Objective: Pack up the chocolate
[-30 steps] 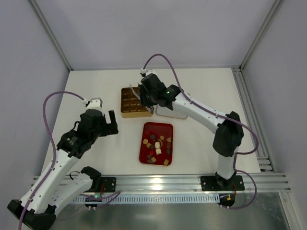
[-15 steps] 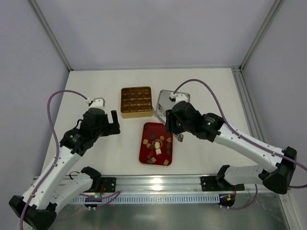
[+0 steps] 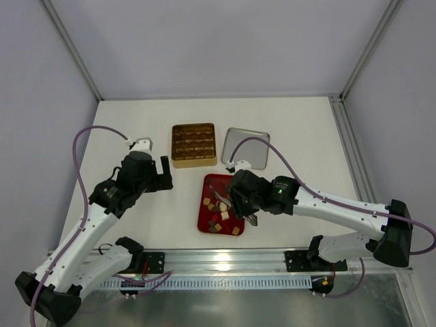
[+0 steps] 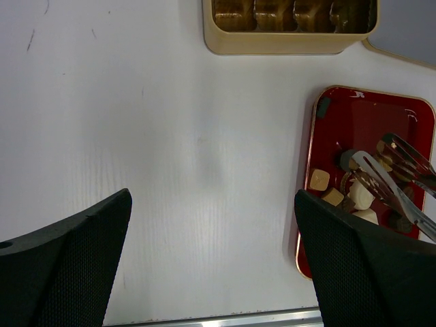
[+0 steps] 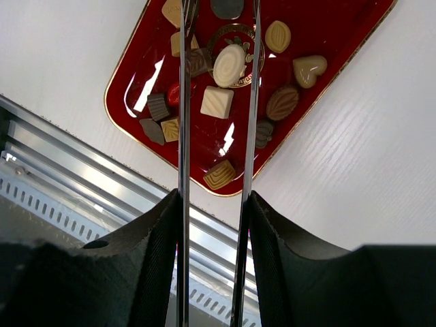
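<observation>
No words or numbers can be read anywhere. The red tray [image 5: 334, 34] has a round gold mark in its middle (too small and half hidden to read).

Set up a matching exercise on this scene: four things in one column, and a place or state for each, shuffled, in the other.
Column one
1. red rectangular tray
2. gold box with gridded compartments
3. flat silver metal lid
4. left gripper

Column two
A. open, above the bare white table
B. left of the lid, beyond the tray
C. holds loose chocolate pieces, under the metal tongs clamped in the right gripper
D. right of the box, beyond the tray

Pairs: 1-C, 2-B, 3-D, 4-A
</observation>
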